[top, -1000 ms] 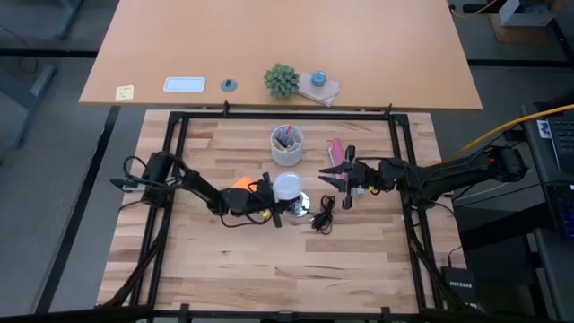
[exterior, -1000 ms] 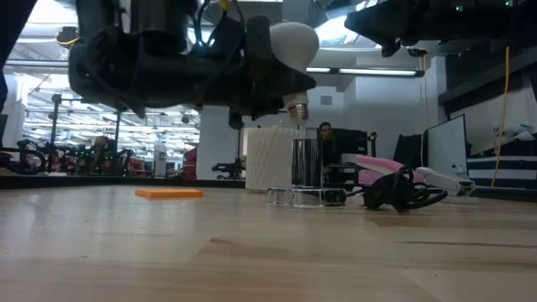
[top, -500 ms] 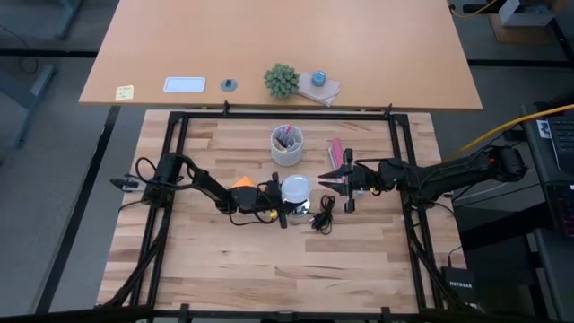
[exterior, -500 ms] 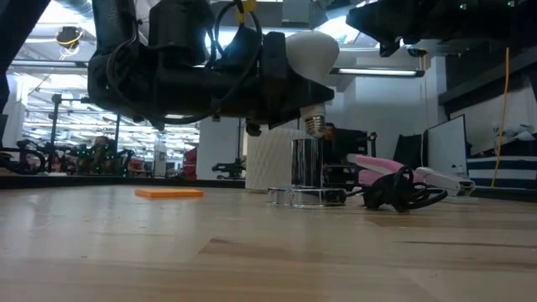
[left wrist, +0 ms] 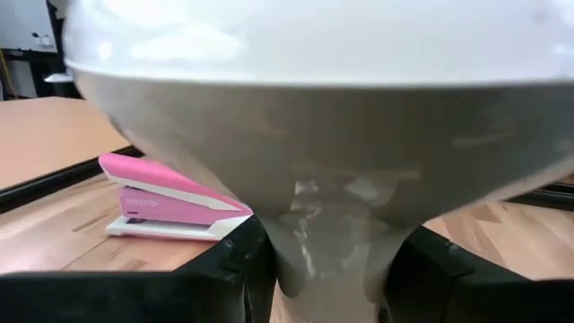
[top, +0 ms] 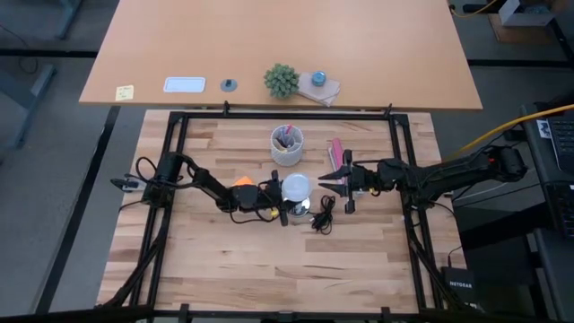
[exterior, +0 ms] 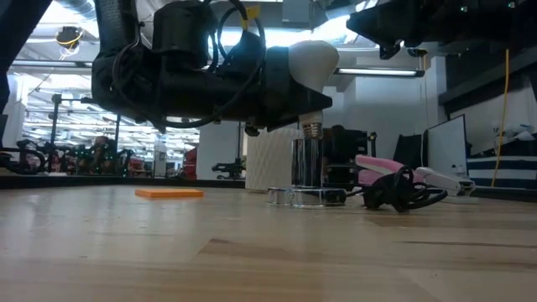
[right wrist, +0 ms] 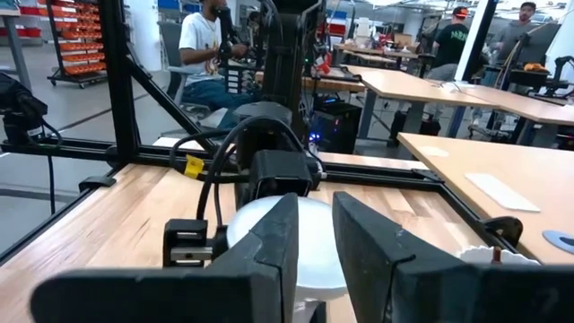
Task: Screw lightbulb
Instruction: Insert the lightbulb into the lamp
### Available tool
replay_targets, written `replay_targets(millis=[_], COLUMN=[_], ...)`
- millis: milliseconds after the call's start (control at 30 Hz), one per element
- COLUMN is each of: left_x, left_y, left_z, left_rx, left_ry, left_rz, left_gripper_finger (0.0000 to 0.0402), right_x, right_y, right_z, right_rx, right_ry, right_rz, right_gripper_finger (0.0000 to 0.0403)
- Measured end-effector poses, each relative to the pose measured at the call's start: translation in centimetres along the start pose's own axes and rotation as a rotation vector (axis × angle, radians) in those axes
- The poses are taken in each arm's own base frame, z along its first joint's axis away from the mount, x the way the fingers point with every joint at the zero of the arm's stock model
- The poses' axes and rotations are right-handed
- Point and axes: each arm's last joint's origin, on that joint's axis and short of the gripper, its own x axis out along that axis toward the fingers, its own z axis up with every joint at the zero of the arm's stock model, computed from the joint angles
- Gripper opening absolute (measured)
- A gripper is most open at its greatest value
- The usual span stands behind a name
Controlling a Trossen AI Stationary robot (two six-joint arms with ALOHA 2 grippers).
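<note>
While gripped by left gripper (top: 285, 203), lightbulb (top: 295, 188) above silvery fitting (exterior: 307, 195).

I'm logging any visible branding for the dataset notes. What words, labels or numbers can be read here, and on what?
"NETGEAR": on the black box on the floor beside the table, small but legible.
Pink stapler: dark print along its side, too blurred to read.
Yellow sticky note and white card: nothing readable.

pen cup (top: 287, 144) close behind fitting (exterior: 306, 195)
</note>
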Motion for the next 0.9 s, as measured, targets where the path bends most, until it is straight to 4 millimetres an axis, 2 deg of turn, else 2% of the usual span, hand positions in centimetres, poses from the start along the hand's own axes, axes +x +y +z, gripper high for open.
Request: replay_targets(millis=[900], left_x=[-0.86], left_y=[0.34], left_z=[-0.67], left_rx=[0.01], left_ry=[0.031], left_rz=[0.001], left_gripper_finger=[0.0152], right_x=[-0.02], right_y=[0.27], right_z=[-0.63], right_rx=[0.001], right_ry=[0.06], right_rz=[0.077], right_gripper_finger=[0.0076])
